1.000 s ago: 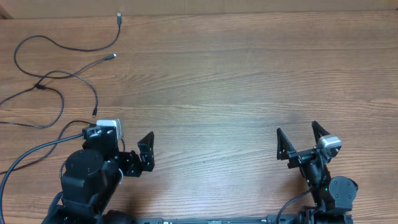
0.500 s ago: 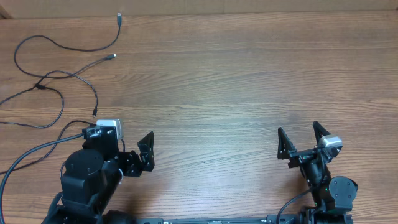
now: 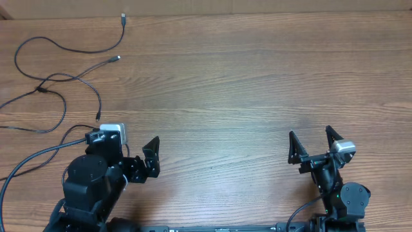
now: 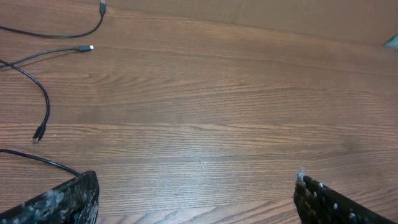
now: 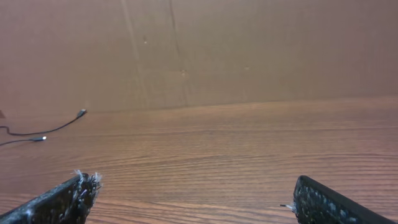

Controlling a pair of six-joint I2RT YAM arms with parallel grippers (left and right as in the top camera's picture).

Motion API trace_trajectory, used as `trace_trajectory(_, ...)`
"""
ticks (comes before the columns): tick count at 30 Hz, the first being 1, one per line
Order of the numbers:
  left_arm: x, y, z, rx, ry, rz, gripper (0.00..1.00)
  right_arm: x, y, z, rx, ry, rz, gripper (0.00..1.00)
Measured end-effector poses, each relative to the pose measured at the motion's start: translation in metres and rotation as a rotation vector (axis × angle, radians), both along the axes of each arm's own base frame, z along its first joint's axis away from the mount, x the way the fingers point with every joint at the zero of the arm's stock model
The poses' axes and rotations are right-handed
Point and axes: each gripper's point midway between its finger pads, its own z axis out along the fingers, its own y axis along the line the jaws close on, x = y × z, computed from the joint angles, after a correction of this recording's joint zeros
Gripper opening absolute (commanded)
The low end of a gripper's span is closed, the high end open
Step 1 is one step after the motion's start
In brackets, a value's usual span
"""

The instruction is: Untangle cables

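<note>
Cables sprawl loose over the desk's far left, crossing at one small knot. They look light, limp and slippery, so pinch beside that crossing or behind a plug. Left pincer spread, right pincer spread, both empty.

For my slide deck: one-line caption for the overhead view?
Left gripper and right gripper sit open and empty; black cables sprawl loose at left.

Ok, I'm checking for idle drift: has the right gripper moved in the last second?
Yes, slightly. In the overhead view the right gripper has edged to its own right, judged against its arm base, which stays put.
</note>
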Motion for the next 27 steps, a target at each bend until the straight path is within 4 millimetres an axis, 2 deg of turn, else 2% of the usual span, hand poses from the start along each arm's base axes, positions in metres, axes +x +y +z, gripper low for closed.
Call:
trace_trajectory(5,0.0000,0.0000,0.0000,0.000,0.000,0.000,1.00,0.0005,-0.0028,-0.0002,-0.001,0.001,-0.016,1.00)
trace_trajectory(15,0.0000,0.0000,0.0000,0.000,0.000,0.000,0.99,0.0007,-0.0043,-0.0007,-0.156,-0.024,-0.023,1.00)
trace_trajectory(27,0.0000,0.0000,0.0000,0.000,0.000,0.000,1.00,0.0008,-0.0047,-0.0007,-0.161,-0.024,-0.026,1.00)
